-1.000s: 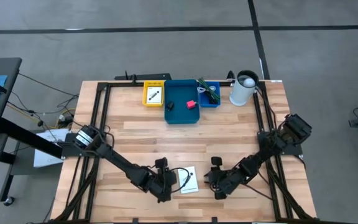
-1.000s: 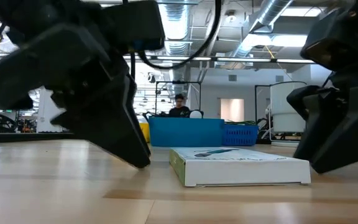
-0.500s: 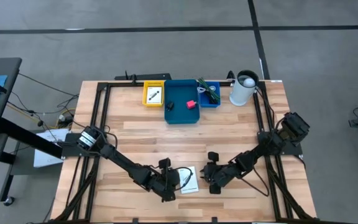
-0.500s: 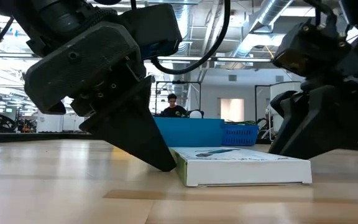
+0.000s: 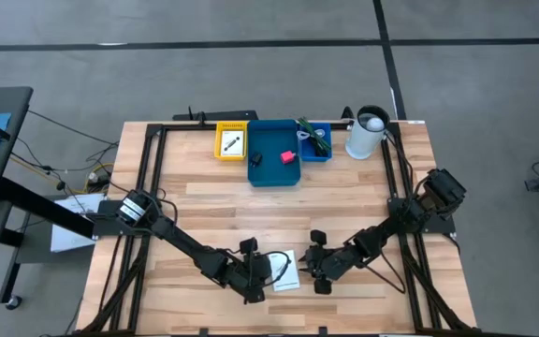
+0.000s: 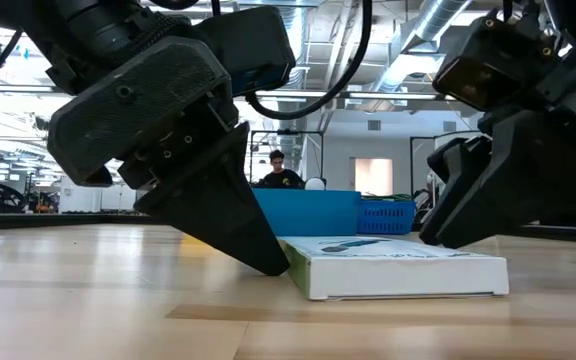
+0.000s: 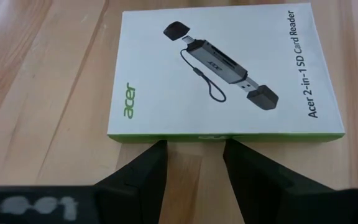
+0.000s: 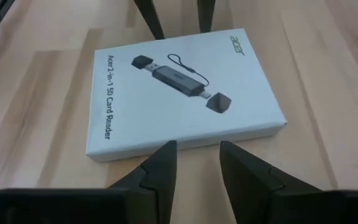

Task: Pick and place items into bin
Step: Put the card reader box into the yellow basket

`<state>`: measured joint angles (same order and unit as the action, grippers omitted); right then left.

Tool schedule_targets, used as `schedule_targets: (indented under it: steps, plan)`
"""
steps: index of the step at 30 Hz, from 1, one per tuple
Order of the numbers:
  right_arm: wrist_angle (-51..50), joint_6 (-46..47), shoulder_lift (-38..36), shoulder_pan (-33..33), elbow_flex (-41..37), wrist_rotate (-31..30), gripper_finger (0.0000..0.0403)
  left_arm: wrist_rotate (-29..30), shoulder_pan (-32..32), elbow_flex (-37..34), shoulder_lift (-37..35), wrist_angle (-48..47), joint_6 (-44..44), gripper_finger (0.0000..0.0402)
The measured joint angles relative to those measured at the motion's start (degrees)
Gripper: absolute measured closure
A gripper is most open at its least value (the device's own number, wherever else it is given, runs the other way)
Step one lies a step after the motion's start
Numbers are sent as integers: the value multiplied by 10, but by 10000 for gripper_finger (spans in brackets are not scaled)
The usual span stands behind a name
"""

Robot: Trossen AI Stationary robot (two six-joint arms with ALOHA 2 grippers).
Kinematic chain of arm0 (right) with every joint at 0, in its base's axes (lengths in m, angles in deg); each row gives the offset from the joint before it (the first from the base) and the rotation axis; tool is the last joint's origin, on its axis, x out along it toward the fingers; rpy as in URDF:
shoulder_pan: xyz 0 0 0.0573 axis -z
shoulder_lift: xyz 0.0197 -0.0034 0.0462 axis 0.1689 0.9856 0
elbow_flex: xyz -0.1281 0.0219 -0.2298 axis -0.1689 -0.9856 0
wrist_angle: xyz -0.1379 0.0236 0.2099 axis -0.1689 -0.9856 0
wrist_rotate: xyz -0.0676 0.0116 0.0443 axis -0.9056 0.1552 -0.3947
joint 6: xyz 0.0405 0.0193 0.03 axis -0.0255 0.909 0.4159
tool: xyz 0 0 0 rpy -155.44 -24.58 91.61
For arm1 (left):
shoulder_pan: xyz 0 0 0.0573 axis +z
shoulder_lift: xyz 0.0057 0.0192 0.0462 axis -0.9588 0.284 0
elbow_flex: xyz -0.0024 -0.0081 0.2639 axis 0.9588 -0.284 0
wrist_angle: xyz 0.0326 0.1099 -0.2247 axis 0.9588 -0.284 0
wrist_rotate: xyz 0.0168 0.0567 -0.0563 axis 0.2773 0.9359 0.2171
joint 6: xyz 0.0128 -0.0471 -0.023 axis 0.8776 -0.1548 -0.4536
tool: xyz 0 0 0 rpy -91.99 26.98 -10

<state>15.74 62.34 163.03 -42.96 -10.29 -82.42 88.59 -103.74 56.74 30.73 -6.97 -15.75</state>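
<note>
Both grippers have closed in on the white card-reader box (image 5: 284, 270) lying flat at the table's near middle; left gripper (image 7: 194, 163) and right gripper (image 8: 196, 157), jaws parted and empty, bracket its opposite edges, apparently to pinch it together

Bright even overhead light, soft shadows

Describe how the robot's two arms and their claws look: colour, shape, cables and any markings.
Both arms are dark, slim and jointed, each with black cable loops near the wrist. The left claw and the right claw each end in two black, wedge-shaped fingers that taper to thin tips. The left arm's base joint carries a round silver cap. No markings are readable.
</note>
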Motion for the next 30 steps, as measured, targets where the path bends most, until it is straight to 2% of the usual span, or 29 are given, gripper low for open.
schedule_targets:
  steps: [5, 10, 13, 22, 30]
  plan:
    - [-6, 11, 23, 1, 3, 19, 285, 0, 0, 0, 0, 3, 2, 247]
    - [-9, 10, 85, 1, 38, -10, 285, 0, 0, -1, -1, 0, 5, 247]
    - [8, -11, 101, 0, 55, -7, 285, 0, -1, -1, -2, -6, 8, 247]
    - [14, -73, 66, -21, 54, 4, 285, -3, -1, -1, -4, 6, 13, 247]
    - [38, -61, 91, -21, 54, -6, 285, 16, -4, 35, -4, -28, 64, 247]
